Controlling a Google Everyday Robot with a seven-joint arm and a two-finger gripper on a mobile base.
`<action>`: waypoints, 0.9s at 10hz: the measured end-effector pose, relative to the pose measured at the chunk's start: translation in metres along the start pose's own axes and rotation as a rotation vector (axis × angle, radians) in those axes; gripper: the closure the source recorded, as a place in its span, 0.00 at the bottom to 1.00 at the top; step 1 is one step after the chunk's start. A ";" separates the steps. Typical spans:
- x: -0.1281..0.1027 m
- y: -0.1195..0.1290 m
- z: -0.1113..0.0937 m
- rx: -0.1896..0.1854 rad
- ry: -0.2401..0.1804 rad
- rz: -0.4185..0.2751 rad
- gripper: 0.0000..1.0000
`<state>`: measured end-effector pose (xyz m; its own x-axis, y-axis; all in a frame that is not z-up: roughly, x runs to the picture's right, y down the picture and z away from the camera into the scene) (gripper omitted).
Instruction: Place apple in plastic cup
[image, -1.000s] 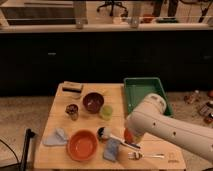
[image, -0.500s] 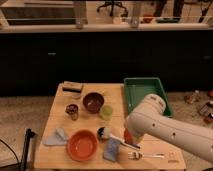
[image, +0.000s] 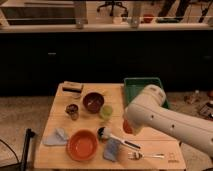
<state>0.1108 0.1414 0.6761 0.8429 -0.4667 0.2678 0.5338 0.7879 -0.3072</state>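
The pale yellow-green plastic cup (image: 106, 111) stands upright near the middle of the wooden table (image: 55, 105), just right of a dark maroon bowl (image: 93, 101). A small patch of red-orange, which looks like the apple (image: 126, 128), shows at the left end of my white arm (image: 160, 117), right of and nearer than the cup. My gripper (image: 125, 122) is at that end of the arm, mostly hidden by the arm's casing, right beside the red-orange patch. It appears to hold the apple.
A large orange bowl (image: 82, 145) sits at the front left and a small dark patterned cup (image: 72, 110) left of the maroon bowl. A green tray (image: 135, 86) stands at the back right. A white brush with a black head (image: 103, 132), blue cloths (image: 112, 149), a fork (image: 145, 156) and a dark block (image: 73, 87) also lie on the table.
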 end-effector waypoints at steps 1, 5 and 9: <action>0.000 -0.007 -0.001 0.003 0.001 -0.014 0.98; -0.018 -0.064 -0.003 0.055 -0.008 -0.109 0.98; -0.036 -0.113 -0.012 0.090 -0.007 -0.214 0.98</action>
<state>0.0210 0.0640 0.6899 0.7103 -0.6248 0.3243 0.6921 0.7039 -0.1598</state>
